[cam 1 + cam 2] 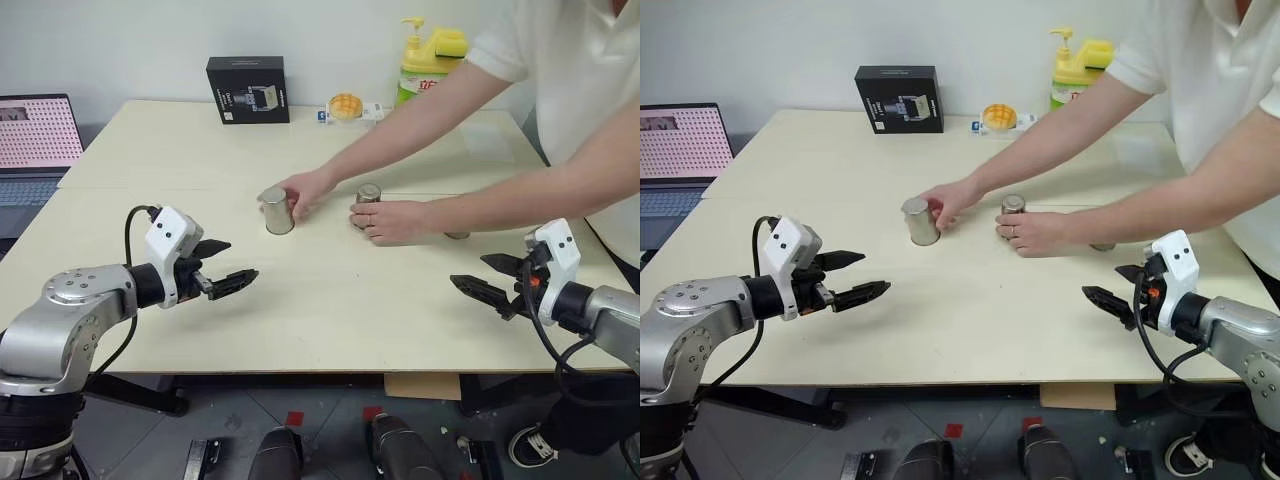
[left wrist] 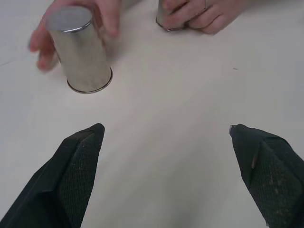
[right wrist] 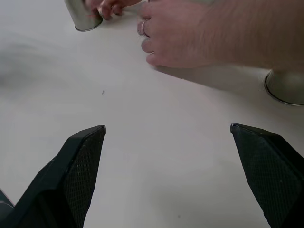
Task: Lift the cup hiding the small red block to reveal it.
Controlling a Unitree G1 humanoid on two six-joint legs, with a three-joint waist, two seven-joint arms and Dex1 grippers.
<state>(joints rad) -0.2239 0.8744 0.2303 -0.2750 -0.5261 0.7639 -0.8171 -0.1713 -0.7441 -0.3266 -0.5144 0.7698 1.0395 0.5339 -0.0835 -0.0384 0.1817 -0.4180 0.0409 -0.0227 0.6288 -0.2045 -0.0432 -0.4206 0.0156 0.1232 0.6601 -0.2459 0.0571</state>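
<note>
Here my left gripper (image 1: 222,266) hangs spread wide over bare tabletop (image 1: 330,310) near the front edge. Beyond it a person's hand (image 1: 308,190) touches the left steel cup (image 1: 276,211); another hand (image 1: 392,221) covers the middle cup (image 1: 368,194), and the forearm nearly hides the third cup (image 3: 286,87). My right gripper (image 1: 487,276) is likewise spread. I can't see the small red block.

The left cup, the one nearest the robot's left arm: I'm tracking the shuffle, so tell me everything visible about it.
The left cup is a small tapered cup of plain brushed steel with no handle. It stands upside down on the pale table, wide rim on the tabletop and flat closed base up. A person's hand wraps its far side, fingers touching it. It stands apart from the middle cup, which the person's other hand holds. What it covers is hidden.
</note>
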